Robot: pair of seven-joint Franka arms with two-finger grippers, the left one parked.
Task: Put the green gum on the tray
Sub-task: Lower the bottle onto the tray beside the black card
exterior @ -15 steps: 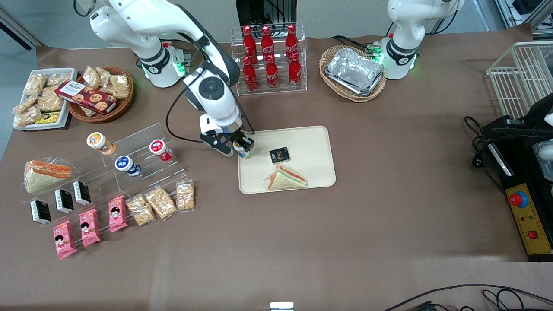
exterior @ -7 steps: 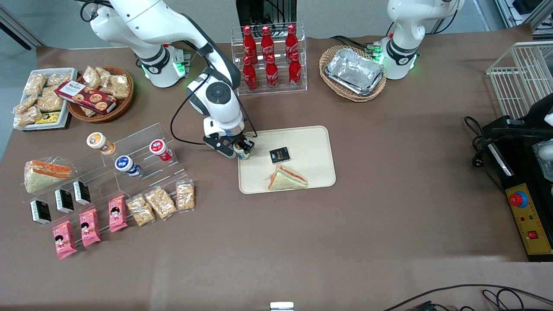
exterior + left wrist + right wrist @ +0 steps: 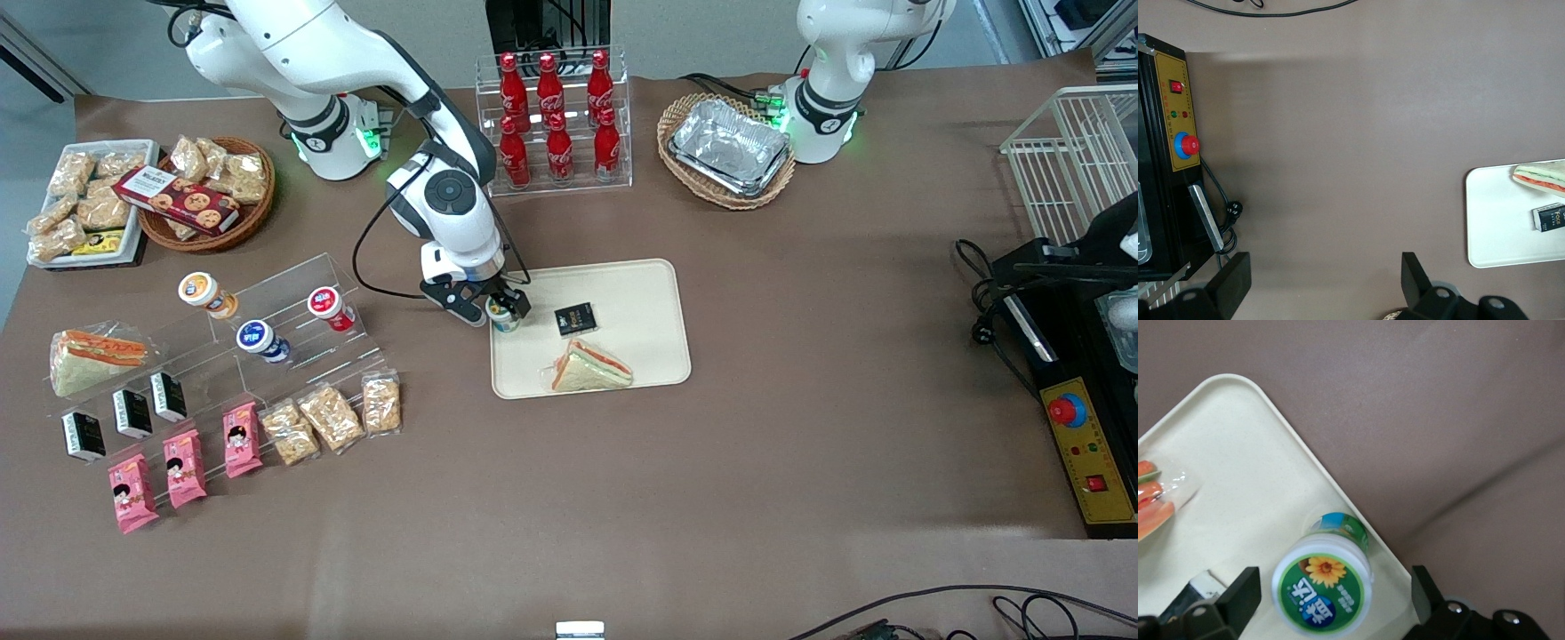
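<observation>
end effector point(image 3: 498, 308) open around green gum point(image 3: 503, 315), on tray point(image 3: 640, 293) edge

The open tool point(image 3: 500, 307) apparently clears the green gum point(image 3: 503, 315); bare tray point(image 3: 631, 293) lies alongside.

Right arm: extended from its base toward the front camera, elbow raised, wrist turned downward. Gripper point(image 3: 500, 307): held low over the edge of the tray point(image 3: 653, 293) that lies toward the working arm's end of the desk. Jaws: spread apart, one on each side of the green gum point(image 3: 1323, 583), with a gap seen between each of them and the bottle in the right wrist view; no contact is seen.
</observation>
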